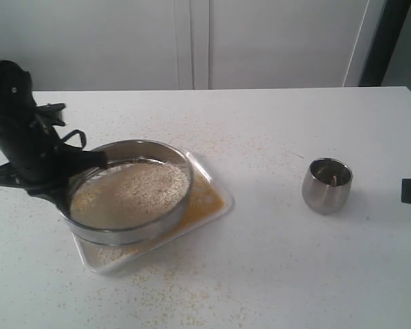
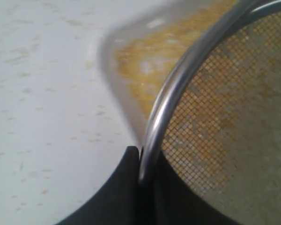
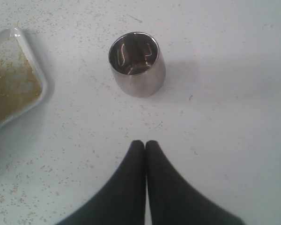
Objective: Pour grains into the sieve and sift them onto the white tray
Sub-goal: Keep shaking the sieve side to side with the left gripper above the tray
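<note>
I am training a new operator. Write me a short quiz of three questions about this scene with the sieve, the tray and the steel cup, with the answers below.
1. True or false: the right claw holds the steel cup.
2. What does the left claw grip? A) the white tray B) the rim of the sieve C) nothing
3. Short answer: where do the fine yellow grains outside the sieve lie?

Key
1. False: it is shut, empty and apart from the cup.
2. B
3. On the white tray, under the sieve.
</note>
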You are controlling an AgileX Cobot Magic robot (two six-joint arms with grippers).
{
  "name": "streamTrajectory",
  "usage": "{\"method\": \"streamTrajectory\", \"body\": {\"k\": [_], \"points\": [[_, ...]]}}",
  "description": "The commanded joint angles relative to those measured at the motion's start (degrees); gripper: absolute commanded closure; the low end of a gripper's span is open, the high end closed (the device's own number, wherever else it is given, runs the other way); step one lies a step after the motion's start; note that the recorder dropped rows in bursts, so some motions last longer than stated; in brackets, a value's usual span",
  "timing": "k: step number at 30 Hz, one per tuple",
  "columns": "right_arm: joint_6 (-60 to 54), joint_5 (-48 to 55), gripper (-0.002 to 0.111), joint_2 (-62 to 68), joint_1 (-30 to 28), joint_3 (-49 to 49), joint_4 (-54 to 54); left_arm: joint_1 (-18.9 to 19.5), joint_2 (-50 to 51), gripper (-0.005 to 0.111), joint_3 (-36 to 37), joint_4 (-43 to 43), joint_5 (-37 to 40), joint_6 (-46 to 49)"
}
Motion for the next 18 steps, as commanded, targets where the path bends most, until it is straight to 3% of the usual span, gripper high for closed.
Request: {"method": "streamTrajectory", "body": {"k": [1,3,5,8,10,14,18], "points": [[0.02,-0.22,0.108,-0.35,0.12,0.27,-0.28,1.25,-0.55,0.107,-0.08,-7.11,1.09,-0.10],[0.02,-0.33,0.108,-0.35,0.12,0.27,-0.28,-2.44,-0.55,0.107,-0.08,-11.76,-3.26,10.51],[0.02,-0.33,0.108,-0.35,0.12,0.27,-0.28,-3.94,-0.55,0.107,-0.08,-8.28,-5.90,13.99],[0.02,-0.23,0.108,-0.35,0.12,0.27,-0.28,0.28,-0.55,0.107,-0.08,0.72,-2.52,-2.39],[0.02,-0.23,0.108,-0.35,0.12,0.27,-0.28,2.97,-0.55,0.107,-0.08,-0.47,0.86,-8.51],[0.02,-0.23,0.108,-0.35,0.12,0.27,-0.28,0.82,-0.55,0.107,-0.08,-7.29,-1.44,6.15],[0.02,-0.09,0.108,-0.35,0.12,0.27,-0.28,-0.02,-0.55,0.107,-0.08,-7.39,-3.63,6.43]]}}
